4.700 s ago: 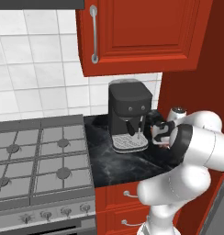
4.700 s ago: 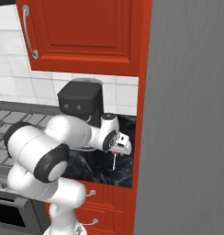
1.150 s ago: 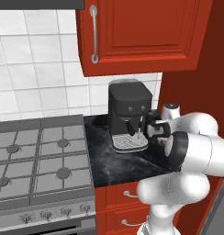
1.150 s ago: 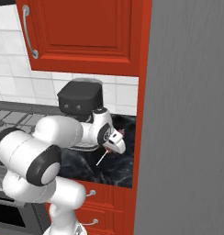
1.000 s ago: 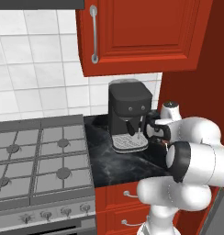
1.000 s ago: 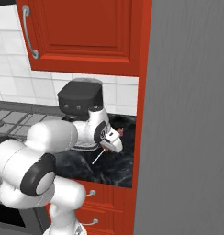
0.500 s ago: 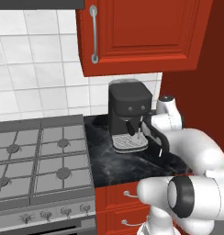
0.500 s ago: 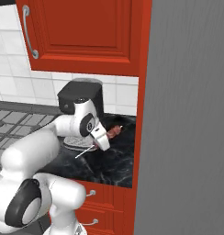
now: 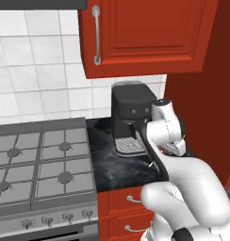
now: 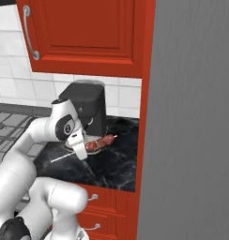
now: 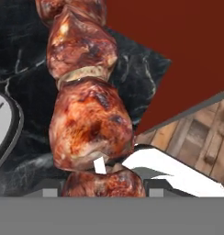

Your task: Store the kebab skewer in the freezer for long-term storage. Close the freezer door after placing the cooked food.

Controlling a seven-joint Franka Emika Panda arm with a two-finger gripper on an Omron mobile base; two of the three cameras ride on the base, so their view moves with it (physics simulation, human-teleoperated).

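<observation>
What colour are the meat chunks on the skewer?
Reddish-brown with darker patches on the kebab skewer; clearest in the hand view.

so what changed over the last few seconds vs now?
The gripper, shut on the kebab skewer throughout, swung with the arm from the counter's right end toward the coffee machine. The skewer stayed roughly level but turned from bare end toward the counter's front edge to meat end pointing right. Base, stove and cabinets stayed put.

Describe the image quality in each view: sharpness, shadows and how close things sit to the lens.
Left base view: evenly lit, soft-edged render, little shadow under the coffee machine. Right base view: flat light, the kebab skewer small but legible against the dark counter. Hand view: meat chunks very close and oversized, texture coarse.
</observation>
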